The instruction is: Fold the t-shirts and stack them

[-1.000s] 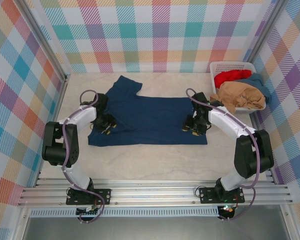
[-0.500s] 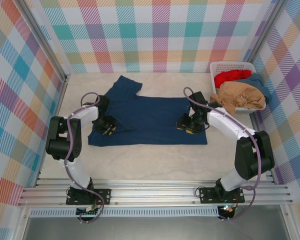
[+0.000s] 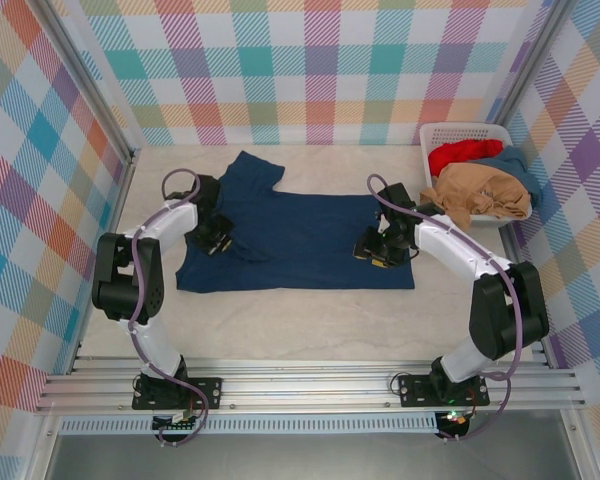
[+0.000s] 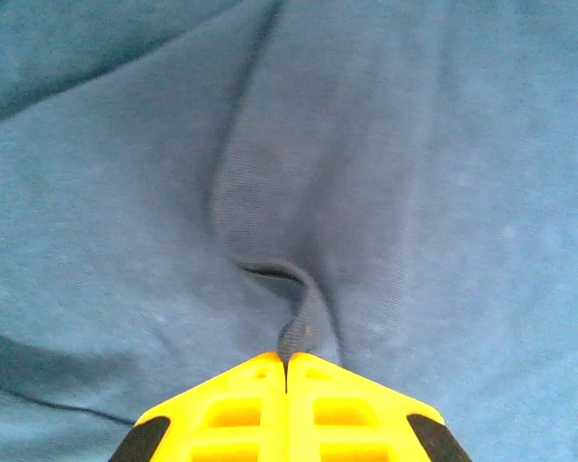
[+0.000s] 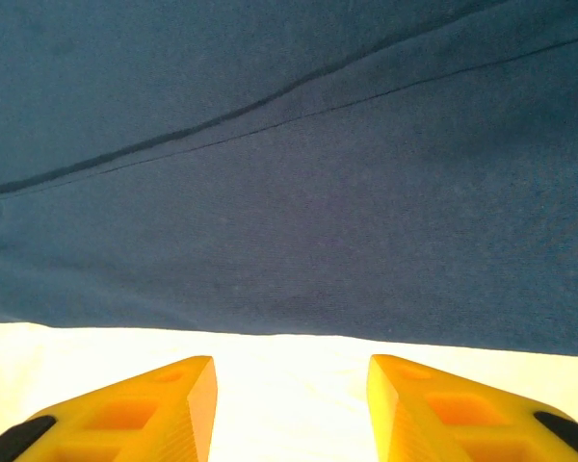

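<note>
Navy t-shirt point(image 3: 300, 235) lies flat at table centre. Left gripper point(image 4: 286, 371), at its 9 o'clock side, is clamped on a pinched ridge of cloth. Right gripper point(image 5: 291, 385), at 3 o'clock, stands parted and empty at the shirt's edge. Cloth judged light and limp; best gripped at edges.

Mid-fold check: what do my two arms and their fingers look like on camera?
The left arm and right arm match: white links joined by bulky black joints, standing on black bases. A thin purple-grey cable loops along each arm. The fingers are bright yellow wedges with moulded rectangular recesses and black backing behind them.
</note>
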Controlling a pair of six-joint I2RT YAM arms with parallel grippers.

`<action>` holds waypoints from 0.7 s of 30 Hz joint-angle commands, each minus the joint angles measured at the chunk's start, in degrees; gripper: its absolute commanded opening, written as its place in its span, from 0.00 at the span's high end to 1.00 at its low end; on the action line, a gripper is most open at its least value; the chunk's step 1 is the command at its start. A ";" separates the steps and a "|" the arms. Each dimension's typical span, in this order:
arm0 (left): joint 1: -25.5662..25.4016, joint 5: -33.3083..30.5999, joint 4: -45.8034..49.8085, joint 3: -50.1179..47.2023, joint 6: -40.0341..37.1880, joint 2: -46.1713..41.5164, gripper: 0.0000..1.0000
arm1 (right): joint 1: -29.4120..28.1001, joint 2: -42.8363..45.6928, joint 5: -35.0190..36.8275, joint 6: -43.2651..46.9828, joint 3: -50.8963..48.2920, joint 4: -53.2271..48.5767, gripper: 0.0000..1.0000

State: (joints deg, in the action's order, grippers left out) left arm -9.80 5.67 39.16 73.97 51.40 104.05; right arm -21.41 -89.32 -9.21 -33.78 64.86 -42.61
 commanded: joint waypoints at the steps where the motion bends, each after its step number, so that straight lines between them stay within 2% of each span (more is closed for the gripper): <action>1: -2.02 -1.10 3.17 3.97 -1.27 0.30 1.00 | -0.23 -0.59 0.78 -0.36 1.49 -1.46 0.55; 14: -7.46 -2.25 8.12 22.23 -7.51 13.83 1.00 | -0.12 -0.84 0.88 -0.58 2.02 -2.17 0.56; 21: -8.89 -3.78 7.70 26.77 -11.40 17.91 1.00 | -0.11 -0.86 0.26 -0.73 1.51 -2.09 0.56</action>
State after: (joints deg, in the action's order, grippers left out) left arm -17.89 3.18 45.15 98.37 42.96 120.70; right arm -21.41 -89.56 -8.64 -33.80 65.69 -43.57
